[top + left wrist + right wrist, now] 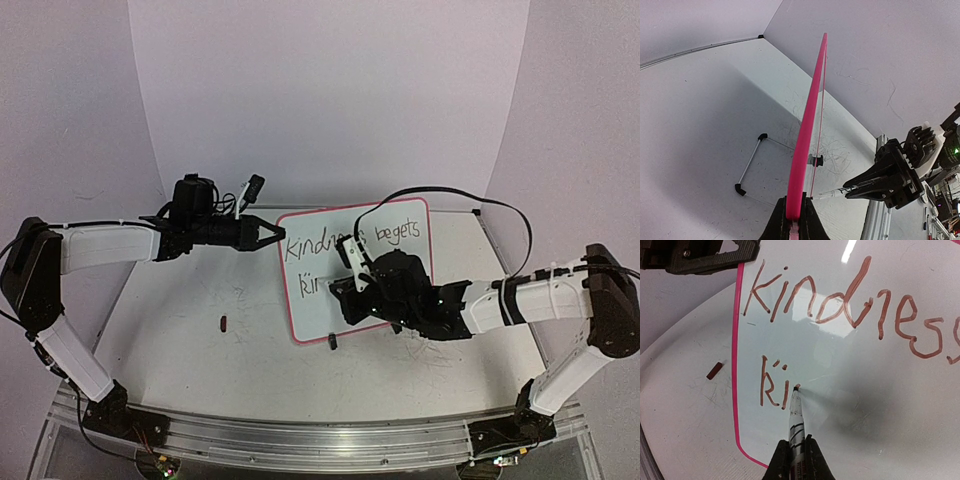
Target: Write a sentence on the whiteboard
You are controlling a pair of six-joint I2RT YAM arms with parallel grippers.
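Pink-framed white whiteboard: left edge clamped in left claw, scuffed white tabletop open alongside. Slim grey marker gripped in right claw, tip at "ki" of the red-brown handwritten sentence.

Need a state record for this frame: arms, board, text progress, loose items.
left gripper: shut on the left frame edge of the whiteboard
right gripper: shut on marker, tip touching the board
sentence: "kindness begets" written; second line only at "ki", next stroke begun
loose item: small dark piece on the table, left of the board, untouched
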